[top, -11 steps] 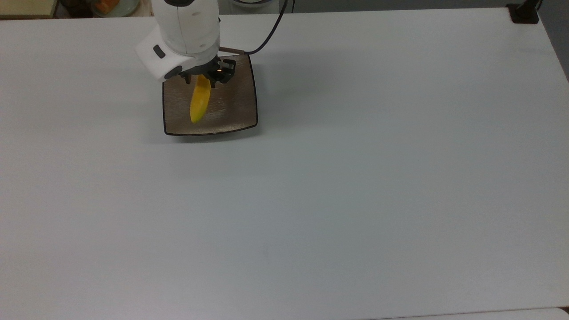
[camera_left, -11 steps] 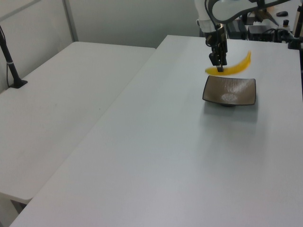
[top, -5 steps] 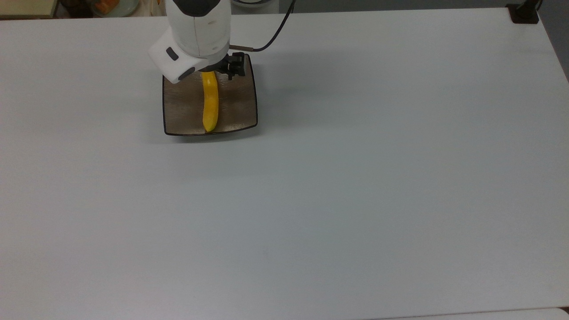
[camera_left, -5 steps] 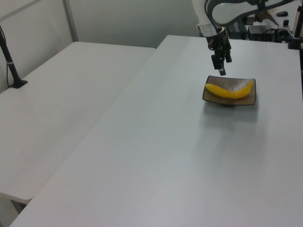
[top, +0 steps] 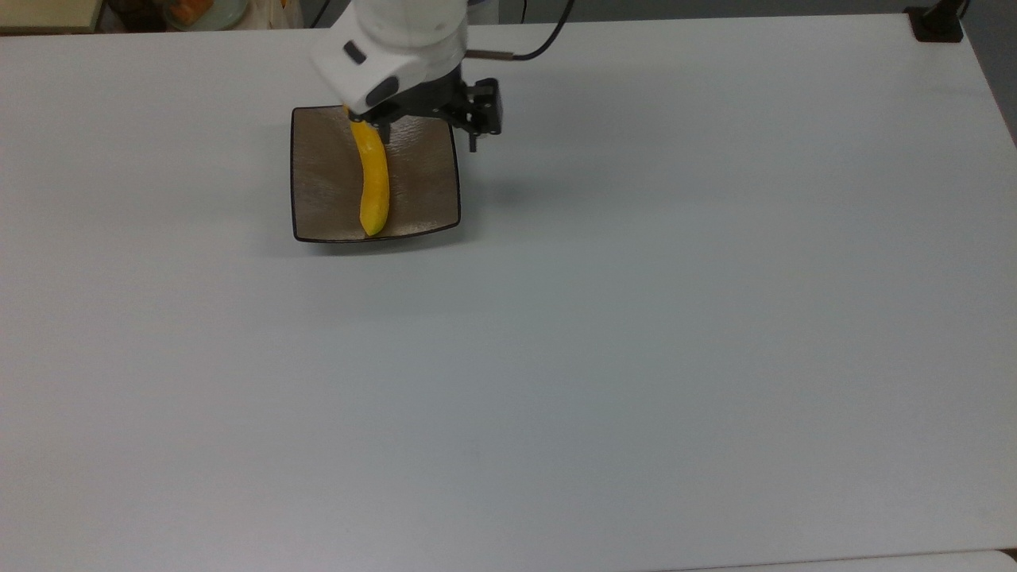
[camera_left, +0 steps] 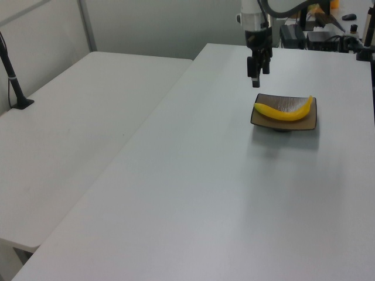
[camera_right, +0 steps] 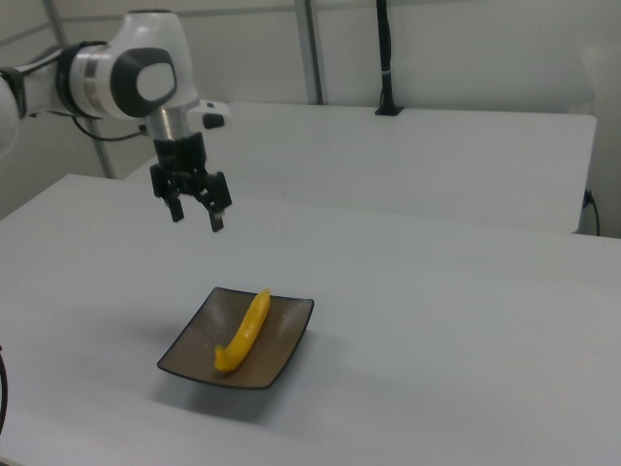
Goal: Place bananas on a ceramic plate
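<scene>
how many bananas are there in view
1. The banana lies across the middle of the square brown plate on the white table. The open gripper hangs above, holding nothing.

No writing to read anywhere here: no labels, brands, numbers or signs on anything in the three views.

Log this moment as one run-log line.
hand: open, empty, raised off the plate | banana: lying on ceramic plate | table: white | placement: looks done
</scene>
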`<state>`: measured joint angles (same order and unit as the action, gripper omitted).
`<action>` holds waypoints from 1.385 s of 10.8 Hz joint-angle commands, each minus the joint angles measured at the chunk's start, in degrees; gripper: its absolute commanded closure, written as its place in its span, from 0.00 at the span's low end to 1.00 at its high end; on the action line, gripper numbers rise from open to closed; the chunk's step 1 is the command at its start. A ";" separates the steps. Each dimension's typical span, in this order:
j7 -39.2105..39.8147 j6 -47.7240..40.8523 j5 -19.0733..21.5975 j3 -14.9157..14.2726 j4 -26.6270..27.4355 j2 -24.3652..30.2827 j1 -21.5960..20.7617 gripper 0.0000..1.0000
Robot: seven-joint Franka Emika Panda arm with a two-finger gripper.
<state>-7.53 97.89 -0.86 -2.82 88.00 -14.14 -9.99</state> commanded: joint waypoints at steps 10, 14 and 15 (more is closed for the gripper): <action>-1.96 6.53 -1.86 10.21 17.12 15.98 5.85 0.00; 1.96 4.86 -2.04 5.81 16.59 16.25 4.63 0.00; 3.82 4.77 -2.74 4.77 16.50 16.25 4.72 0.00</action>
<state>-7.69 102.49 -2.25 4.03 102.55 0.45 -4.51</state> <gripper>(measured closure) 0.000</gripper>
